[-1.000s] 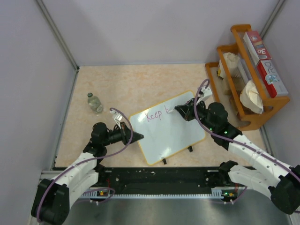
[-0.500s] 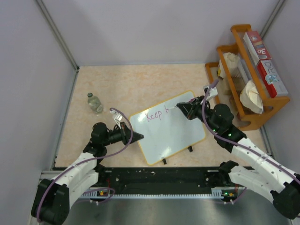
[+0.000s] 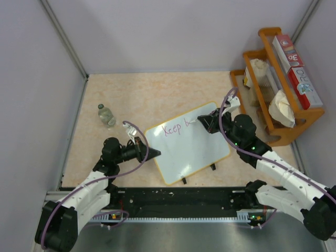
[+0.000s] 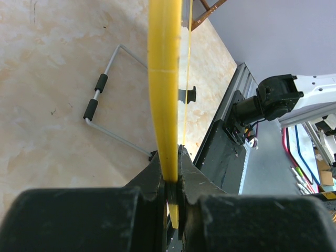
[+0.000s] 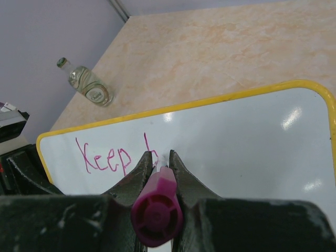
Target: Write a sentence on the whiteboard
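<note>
The whiteboard (image 3: 190, 149) lies tilted in the middle of the table, white with a yellow rim (image 5: 210, 101). The sentence (image 3: 175, 128) reads "Keep b" in purple-pink near the board's far edge; it also shows in the right wrist view (image 5: 105, 157). My right gripper (image 3: 202, 121) is shut on a purple-pink marker (image 5: 157, 210), its tip on the board just right of the "b". My left gripper (image 3: 155, 153) is shut on the board's left yellow rim (image 4: 165, 105), seen edge-on in the left wrist view.
A small glass bottle (image 3: 106, 115) stands at the far left, also in the right wrist view (image 5: 89, 84). A wooden rack (image 3: 273, 84) with boxes and cloths stands at the right. A wire stand (image 4: 107, 105) rests under the board. Black clips (image 3: 212, 167) sit on the near edge.
The right gripper with the marker drew back right, then returned left to the "b". The left arm and board have not moved.
</note>
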{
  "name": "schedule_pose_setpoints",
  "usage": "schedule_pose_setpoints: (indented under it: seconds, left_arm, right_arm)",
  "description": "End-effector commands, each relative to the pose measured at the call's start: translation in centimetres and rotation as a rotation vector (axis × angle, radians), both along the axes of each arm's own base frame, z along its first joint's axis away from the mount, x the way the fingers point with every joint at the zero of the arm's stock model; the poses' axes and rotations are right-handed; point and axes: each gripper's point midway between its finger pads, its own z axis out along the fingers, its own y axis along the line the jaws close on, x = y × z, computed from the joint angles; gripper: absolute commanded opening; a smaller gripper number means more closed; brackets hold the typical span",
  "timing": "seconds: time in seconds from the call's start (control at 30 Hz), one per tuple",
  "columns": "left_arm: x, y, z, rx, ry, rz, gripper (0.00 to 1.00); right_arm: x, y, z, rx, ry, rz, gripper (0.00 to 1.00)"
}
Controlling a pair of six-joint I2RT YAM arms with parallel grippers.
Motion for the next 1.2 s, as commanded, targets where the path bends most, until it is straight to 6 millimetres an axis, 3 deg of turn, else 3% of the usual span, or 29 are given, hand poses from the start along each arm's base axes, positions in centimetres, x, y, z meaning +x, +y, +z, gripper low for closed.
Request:
schedule_pose_setpoints:
  seconds: [0.0, 0.67, 0.97, 1.17]
  left_arm:
    - [-1.4, 0.5, -3.4, 0.093, -0.002, -0.046, 0.0]
    - [-1.4, 0.5, -3.4, 0.092, -0.003, -0.046, 0.0]
    - [-1.4, 0.5, -3.4, 0.091, -0.005, -0.047, 0.0]
    - [-1.4, 0.5, -3.4, 0.091, -0.005, -0.047, 0.0]
  right_arm:
    - [0.8, 0.0, 3.1, 0.03, -0.073, -0.017, 0.0]
    - [1.7, -1.4, 2.8, 0.003, -0.06, -0.109, 0.0]
    - [1.8, -0.6, 3.6, 0.021, -0.069, -0.073, 0.0]
    - [1.4, -0.1, 2.9, 0.015, -0.051, -0.041, 0.0]
